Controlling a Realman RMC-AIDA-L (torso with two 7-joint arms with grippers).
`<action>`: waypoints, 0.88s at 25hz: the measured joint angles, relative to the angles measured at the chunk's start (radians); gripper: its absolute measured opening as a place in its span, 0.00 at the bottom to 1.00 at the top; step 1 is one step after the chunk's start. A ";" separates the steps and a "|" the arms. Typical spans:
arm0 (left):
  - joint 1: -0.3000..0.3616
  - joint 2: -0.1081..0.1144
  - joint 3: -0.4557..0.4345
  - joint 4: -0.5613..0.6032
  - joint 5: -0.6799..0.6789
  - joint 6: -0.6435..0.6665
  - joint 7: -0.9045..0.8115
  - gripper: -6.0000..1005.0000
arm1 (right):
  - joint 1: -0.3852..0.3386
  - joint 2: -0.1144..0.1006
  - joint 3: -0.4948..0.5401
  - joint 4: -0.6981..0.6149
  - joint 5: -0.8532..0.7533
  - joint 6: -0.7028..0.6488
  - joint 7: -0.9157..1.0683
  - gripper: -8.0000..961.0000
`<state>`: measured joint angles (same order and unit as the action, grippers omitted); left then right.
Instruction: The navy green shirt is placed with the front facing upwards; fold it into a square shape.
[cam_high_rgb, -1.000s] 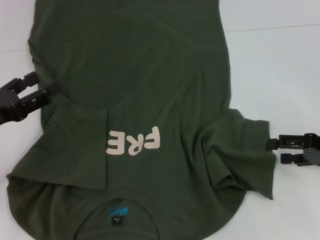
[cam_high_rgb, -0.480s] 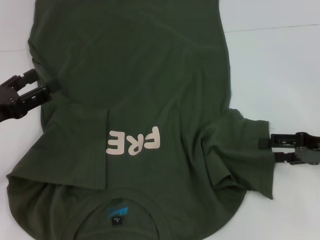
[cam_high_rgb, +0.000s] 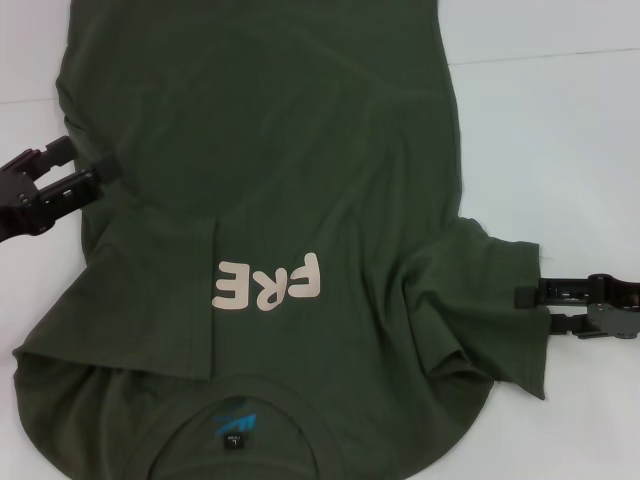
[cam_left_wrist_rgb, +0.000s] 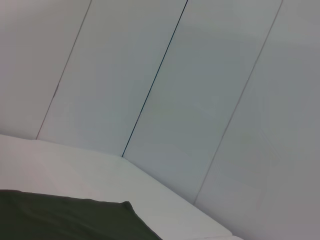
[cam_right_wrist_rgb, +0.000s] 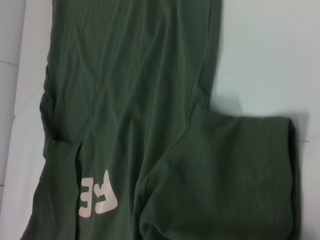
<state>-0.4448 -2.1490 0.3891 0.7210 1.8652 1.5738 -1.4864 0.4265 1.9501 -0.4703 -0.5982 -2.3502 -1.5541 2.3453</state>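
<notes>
- One large dark olive-green cotton shirt (cam_high_rgb: 300, 200) is spread on the white table (cam_high_rgb: 560, 130), collar toward the robot, and most of the head view is filled by it.
- Three pale block letters, "FRE" (cam_high_rgb: 268, 283), are counted on the chest, and one small blue neck label (cam_high_rgb: 233, 424) is seen inside the collar.
- One panel of the cloth is folded in on the robot's left side, and the rest of the lettering is covered by its edge.
- One short sleeve (cam_high_rgb: 500, 300) is left sticking out, wrinkled, on the right.
- Two black pincers are counted: the left pincer (cam_high_rgb: 88, 165) is set at the shirt's left edge, its fingers parted, with no cloth between them.
- The right pincer (cam_high_rgb: 535, 305) is held at the sleeve hem, its fingers fully parted around the hem.
- A pale panelled wall (cam_left_wrist_rgb: 175, 90) is shown behind the table in the left wrist view.
</notes>
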 joint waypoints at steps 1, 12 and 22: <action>0.000 0.000 0.001 0.000 0.000 0.000 0.000 0.90 | 0.001 0.000 -0.001 0.000 0.000 -0.001 0.000 0.98; -0.003 0.006 -0.004 -0.023 -0.001 -0.007 0.006 0.90 | 0.007 0.001 0.016 0.000 0.009 -0.003 0.003 0.98; -0.010 0.007 0.003 -0.037 -0.002 -0.025 0.010 0.90 | 0.010 0.004 0.026 0.000 0.069 -0.010 -0.006 0.98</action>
<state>-0.4553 -2.1424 0.3924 0.6838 1.8635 1.5492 -1.4761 0.4369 1.9542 -0.4444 -0.5982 -2.2810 -1.5646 2.3392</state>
